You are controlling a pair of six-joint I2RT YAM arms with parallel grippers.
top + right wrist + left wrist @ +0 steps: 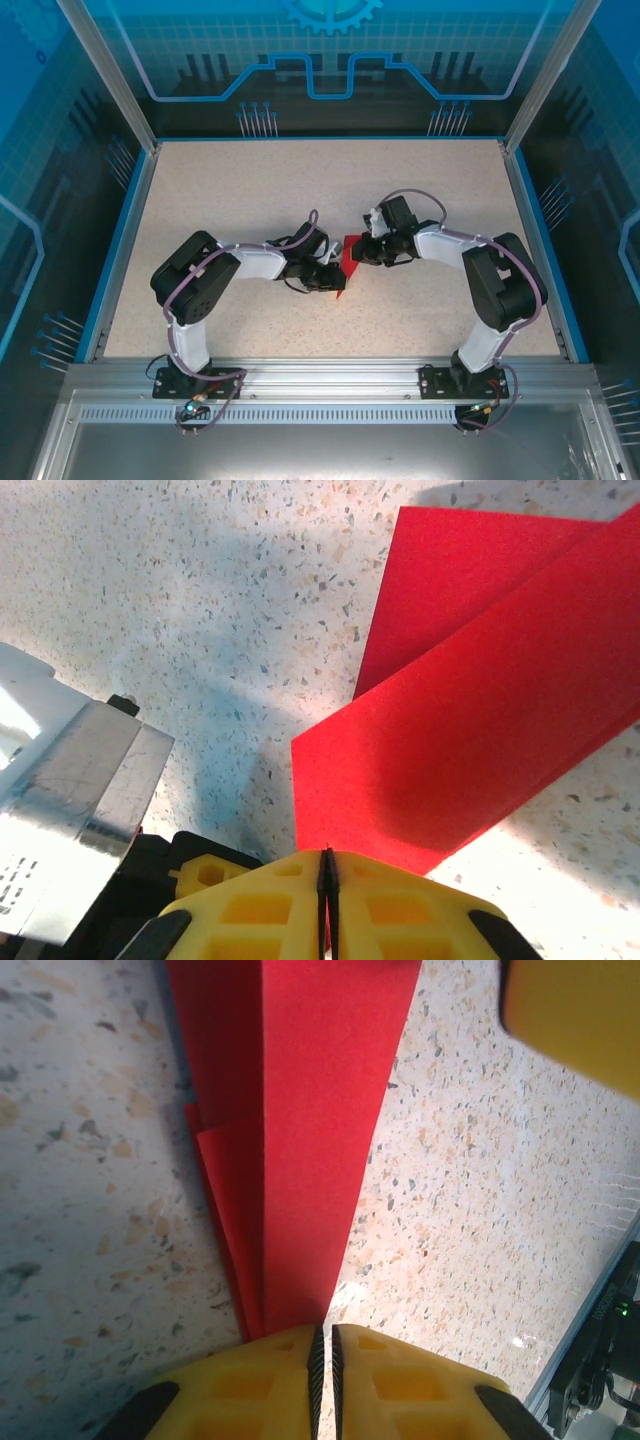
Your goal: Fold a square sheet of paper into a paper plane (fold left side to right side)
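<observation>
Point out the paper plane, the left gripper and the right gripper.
paper plane (pixel 320 1110), left wrist view, on its broad top flap.
left gripper (pixel 323 1332), left wrist view, midway between its closed yellow fingertips.
right gripper (pixel 327 858), right wrist view, midway between its closed yellow fingertips.

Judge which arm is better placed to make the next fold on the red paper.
Probably right. The right gripper is shut on top of the folded paper plane, pressing along it; the left gripper pinches the narrow tip, anchoring it.
</observation>
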